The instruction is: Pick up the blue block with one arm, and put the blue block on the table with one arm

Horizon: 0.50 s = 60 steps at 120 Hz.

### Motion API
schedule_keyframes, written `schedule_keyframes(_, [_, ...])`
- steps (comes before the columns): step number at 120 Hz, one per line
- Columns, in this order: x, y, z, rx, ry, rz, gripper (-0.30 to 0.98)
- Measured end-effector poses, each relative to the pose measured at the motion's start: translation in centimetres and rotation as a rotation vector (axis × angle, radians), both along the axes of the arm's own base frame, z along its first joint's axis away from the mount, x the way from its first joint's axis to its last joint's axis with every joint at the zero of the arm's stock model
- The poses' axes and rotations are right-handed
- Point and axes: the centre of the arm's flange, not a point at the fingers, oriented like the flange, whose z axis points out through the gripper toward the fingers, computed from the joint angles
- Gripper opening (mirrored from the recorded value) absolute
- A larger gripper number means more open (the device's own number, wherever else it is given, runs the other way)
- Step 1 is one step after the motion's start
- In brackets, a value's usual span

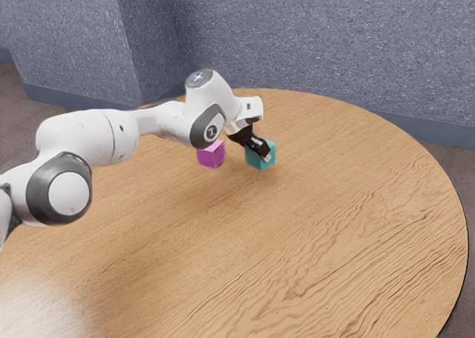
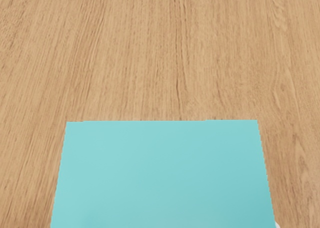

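In the exterior view my gripper [image 1: 263, 153] reaches down at the blue block [image 1: 254, 160], a teal cube, and covers part of its top and near side. I cannot tell from this angle whether the block rests on the table [image 1: 326, 204] or hangs just above it. The block [image 2: 162, 173] looms large at the lower edge of the wrist view, right under my hand, with its flat top face toward the camera.
A magenta block [image 1: 211, 155] stands close by, a short gap to the exterior view's left of the blue block, partly beneath the arm. The round wooden table has its curved edge [image 1: 453, 182] at the exterior view's right. A blue-grey wall [image 1: 334, 41] rises behind.
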Motion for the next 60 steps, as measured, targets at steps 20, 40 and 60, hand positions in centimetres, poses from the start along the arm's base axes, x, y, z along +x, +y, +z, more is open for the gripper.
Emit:
schedule_keyframes(20, [0.0, -0.5, -0.6, -0.003, -0.029, 0.014, 0.46])
schedule_keyframes(40, [0.1, -0.4, -0.4, -0.007, -0.049, 0.025, 0.58])
schedule_keyframes(60, [-5.6, 2.8, 17.5, -0.002, 0.043, 0.129, 0.64])
